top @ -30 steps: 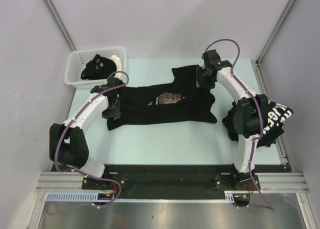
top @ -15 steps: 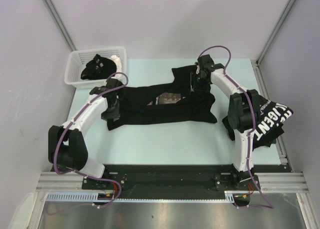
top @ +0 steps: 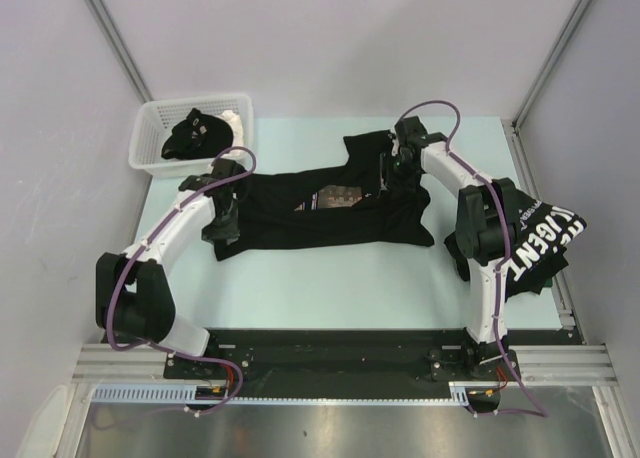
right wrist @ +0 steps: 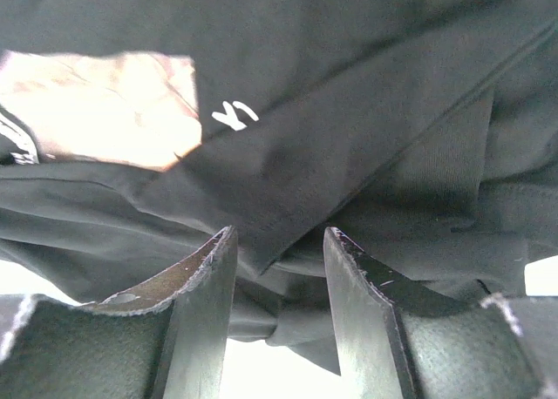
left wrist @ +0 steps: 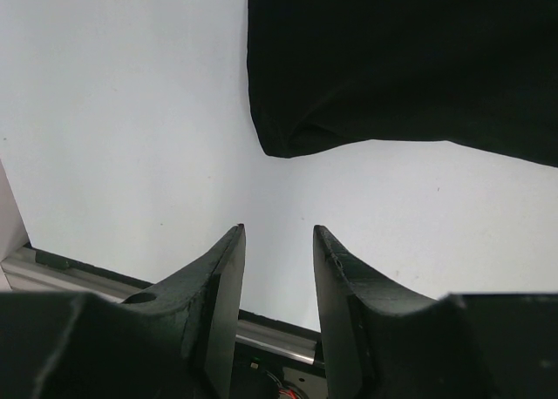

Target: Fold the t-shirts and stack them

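A black t-shirt (top: 320,223) lies spread across the middle of the table, its reddish-brown chest print (top: 340,196) facing up. My left gripper (top: 221,230) hangs open over the shirt's left end. In the left wrist view the fingers (left wrist: 222,277) stand apart over bare table, and the shirt's corner (left wrist: 288,142) lies just beyond them. My right gripper (top: 393,178) hovers open above the bunched folds at the shirt's right end. The right wrist view shows the print (right wrist: 96,107) and creased black cloth (right wrist: 366,94) past the tips. A second t-shirt with white lettering (top: 548,240) lies folded at the right edge.
A white slotted basket (top: 150,118) stands at the back left with a dark garment (top: 195,133) in it. Grey walls close in both sides. The right arm's elbow (top: 490,228) partly covers the lettered shirt. A metal rail (top: 330,358) runs along the near edge.
My right gripper has shifted a little to the left and nearer, coming over the shirt's right-hand folds. The left arm has barely moved. Both grippers keep the same spread.
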Tool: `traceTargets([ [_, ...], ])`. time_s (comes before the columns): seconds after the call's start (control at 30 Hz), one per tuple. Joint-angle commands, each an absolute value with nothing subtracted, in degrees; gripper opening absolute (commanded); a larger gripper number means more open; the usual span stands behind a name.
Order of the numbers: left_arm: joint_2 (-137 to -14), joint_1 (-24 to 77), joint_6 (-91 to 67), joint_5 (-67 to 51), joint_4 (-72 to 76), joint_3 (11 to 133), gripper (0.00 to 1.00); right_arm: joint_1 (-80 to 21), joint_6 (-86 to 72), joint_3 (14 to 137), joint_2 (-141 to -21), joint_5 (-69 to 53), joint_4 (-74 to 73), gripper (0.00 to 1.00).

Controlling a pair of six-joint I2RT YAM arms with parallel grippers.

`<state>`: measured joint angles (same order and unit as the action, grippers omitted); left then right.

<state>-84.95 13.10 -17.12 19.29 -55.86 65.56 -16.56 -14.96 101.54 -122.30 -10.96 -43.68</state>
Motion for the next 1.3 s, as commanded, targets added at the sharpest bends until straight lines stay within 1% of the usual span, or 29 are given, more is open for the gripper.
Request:
traceTargets([
  [0.0,-82.44,13.27,-18.54,19.95,-55.37,65.30,0.42,-16.88,-15.47,99.85,-120.85,-11.60,-42.72,0.49],
  [0.17,-82.18,13.27,-18.37,20.13,-55.63,65.13,0.42,-17.14,-15.56,97.04,-120.50,-12.04,-40.17,0.47],
  [0.27,-82.18,13.27,-18.28,20.30,-55.90,65.21,0.42,-17.58,-15.56,96.59,-120.76,-12.22,-39.02,0.43],
  [0.37,-82.09,13.27,-18.28,20.48,-55.99,65.13,0.42,-18.10,-15.64,97.12,-121.29,-12.48,-39.20,0.36],
  [0.4,-82.09,13.27,-18.37,20.48,-55.99,65.13,0.42,-18.28,-15.47,97.21,-121.38,-12.39,-39.20,0.26],
  [0.47,-82.09,13.27,-18.46,20.48,-56.07,65.13,0.42,-18.46,-15.56,97.82,-121.64,-12.30,-39.37,0.18],
  [0.53,-82.09,13.27,-18.54,20.30,-56.07,65.21,0.42,-18.37,-15.56,98.43,-121.90,-12.13,-39.90,0.05],
  [0.57,-82.09,13.27,-18.54,20.39,-56.16,65.21,0.42,-18.46,-15.56,98.70,-121.99,-12.04,-39.99,0.01],
  [0.9,-82.00,13.18,-17.93,20.39,-56.60,65.39,0.42,-18.37,-14.51,105.46,-124.53,-10.46,-42.01,0.00],
  [1.07,-81.47,13.27,-18.28,20.04,-56.95,64.78,0.42,-17.76,-13.54,112.14,-127.87,-9.84,-44.38,0.00],
  [1.27,-79.89,13.27,-18.63,19.69,-57.30,63.28,0.43,-17.40,-15.38,118.73,-133.41,-13.27,-45.35,0.00],
])
